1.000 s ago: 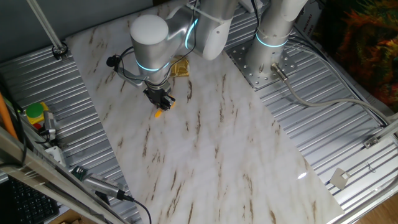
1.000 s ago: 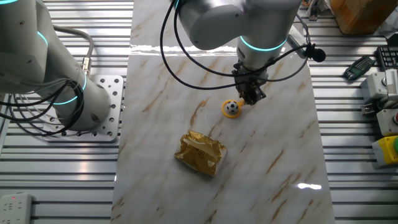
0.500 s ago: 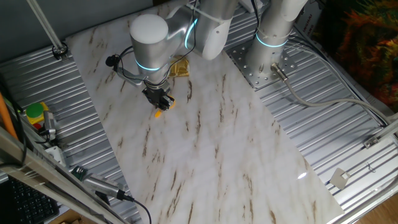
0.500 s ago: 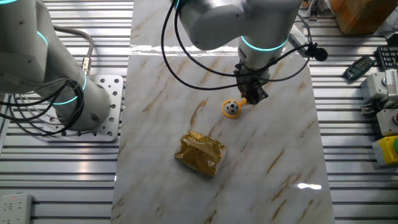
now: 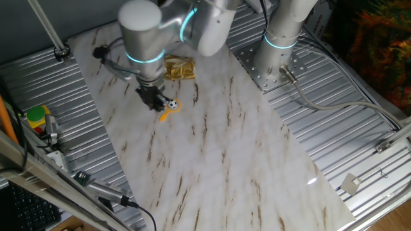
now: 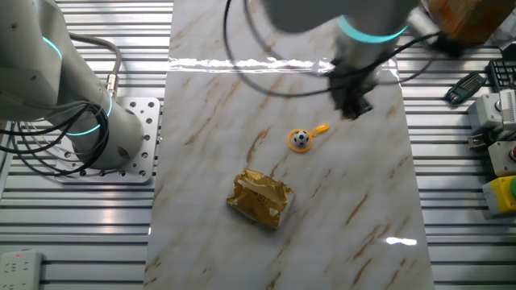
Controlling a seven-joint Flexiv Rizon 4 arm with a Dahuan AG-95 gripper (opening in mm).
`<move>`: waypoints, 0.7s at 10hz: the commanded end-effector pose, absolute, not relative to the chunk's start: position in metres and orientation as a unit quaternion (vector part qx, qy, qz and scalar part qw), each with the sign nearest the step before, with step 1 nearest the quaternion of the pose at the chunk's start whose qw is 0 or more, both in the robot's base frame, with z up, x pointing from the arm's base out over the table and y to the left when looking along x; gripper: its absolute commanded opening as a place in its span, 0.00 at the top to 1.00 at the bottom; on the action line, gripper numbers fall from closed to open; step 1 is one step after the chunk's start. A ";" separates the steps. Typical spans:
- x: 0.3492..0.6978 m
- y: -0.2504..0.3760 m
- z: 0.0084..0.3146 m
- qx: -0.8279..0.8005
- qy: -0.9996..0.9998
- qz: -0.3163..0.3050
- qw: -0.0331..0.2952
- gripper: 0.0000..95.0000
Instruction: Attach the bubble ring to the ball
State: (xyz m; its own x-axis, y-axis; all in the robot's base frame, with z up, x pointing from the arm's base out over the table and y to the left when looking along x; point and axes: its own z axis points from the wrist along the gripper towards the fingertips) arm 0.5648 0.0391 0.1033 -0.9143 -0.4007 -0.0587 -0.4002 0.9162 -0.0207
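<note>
A crumpled golden foil packet (image 6: 260, 198) is lying on the marble table (image 6: 355, 225), at about seven o'clock from the ball (image 6: 300, 139). The bubble ring (image 6: 305, 139) is encircling that black-and-white ball, its orange handle pointing toward two o'clock. The other fixed view is showing the gripper (image 6: 352, 103) apart from the handle; in one fixed view the gripper (image 5: 152, 101) is seemingly overlapping it. Holding nothing, its jaws are probably parted.

bare marble all round the ball (image 6: 300, 139), foil packet (image 6: 260, 198) nearest obstacle
</note>
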 end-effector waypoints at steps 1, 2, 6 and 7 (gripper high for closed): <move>0.612 0.059 0.149 -0.123 0.992 -0.011 0.024 0.80; 0.614 0.061 0.151 -0.121 0.992 -0.012 0.023 0.80; 0.615 0.062 0.151 -0.134 0.991 -0.013 0.025 0.80; 0.615 0.062 0.151 -0.138 0.990 -0.013 0.024 0.80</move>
